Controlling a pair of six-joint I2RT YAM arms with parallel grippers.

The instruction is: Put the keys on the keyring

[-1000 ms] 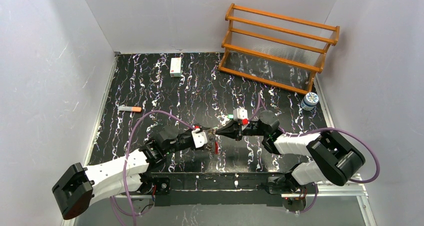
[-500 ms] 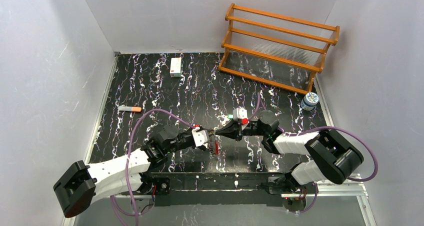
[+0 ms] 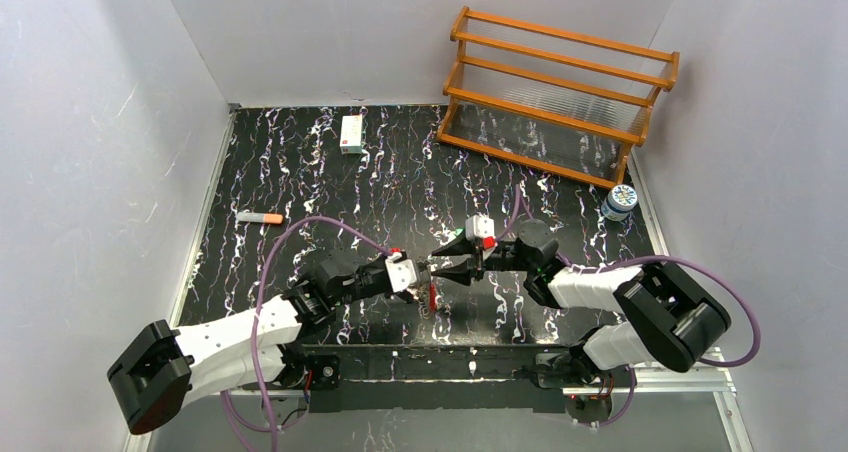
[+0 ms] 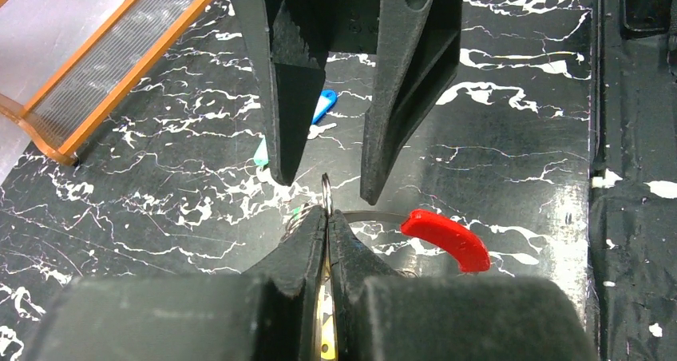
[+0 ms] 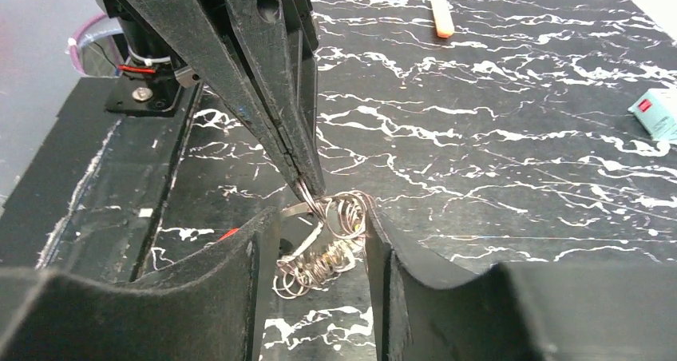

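Right gripper [image 3: 437, 260] had spread apart, empty, as left gripper [image 4: 326, 213] clamped the keyring [image 5: 323, 253]; only left wrist view showed the blue key [image 4: 323, 104].

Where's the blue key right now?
In the left wrist view the blue key lies on the table, showing through the gap between the fingers of the right end effector, just beyond the keyring.

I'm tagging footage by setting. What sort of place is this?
Probably a robot test cell: plain white panels wall in a black marbled tabletop, and a left arm and right arm are bolted at its near edge.
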